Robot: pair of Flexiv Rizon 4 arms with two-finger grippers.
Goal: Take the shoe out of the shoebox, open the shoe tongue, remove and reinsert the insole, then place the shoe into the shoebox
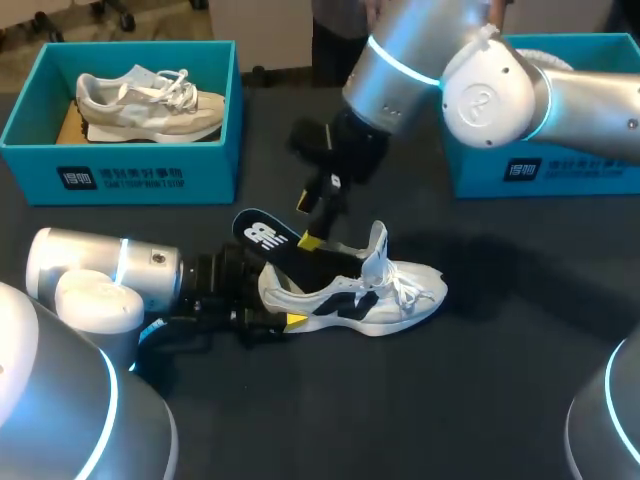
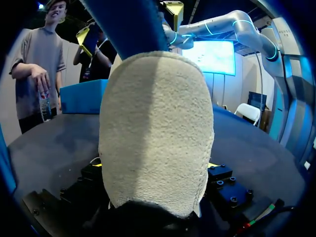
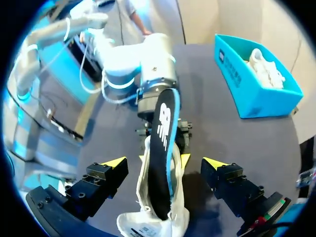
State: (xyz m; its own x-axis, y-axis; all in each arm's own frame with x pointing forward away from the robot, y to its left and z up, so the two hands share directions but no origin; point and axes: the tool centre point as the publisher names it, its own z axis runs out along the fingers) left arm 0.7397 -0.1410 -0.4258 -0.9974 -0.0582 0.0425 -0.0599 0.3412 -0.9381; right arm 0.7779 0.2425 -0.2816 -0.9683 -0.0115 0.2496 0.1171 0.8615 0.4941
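Head view: a white sneaker (image 1: 355, 292) rests near the middle of the surface (image 1: 500, 390), with its toe toward the right edge and its heel toward the left arm.
Insole: the black insole (image 1: 268, 236) stands partly out of the sneaker's opening. Its free end slants toward the far left corner, and its forepart is hidden inside the shoe.
Left fingers: the left fingers (image 1: 295, 320) are clamped on the heel from both sides. In the left wrist view the heel fills the gap between them, with a yellow sliver against each flank.
Right fingers: the right fingers (image 3: 116, 162) stand wide apart above the sneaker. The insole runs between them, and the right wrist view shows them touching neither of its edges.
Handling: the sneaker is probably light, with a soft upper and a firmer heel, so the heel suits a steady hold. The insole looks thin and floppy. It is best pinched across its flat faces near the raised end, since it may buckle or drag on the lining.
Shoeboxes: a teal shoebox (image 1: 200, 150) at the far left corner holds a beige sneaker (image 1: 150, 105). A second shoebox (image 1: 560, 165) sits at the far right corner.
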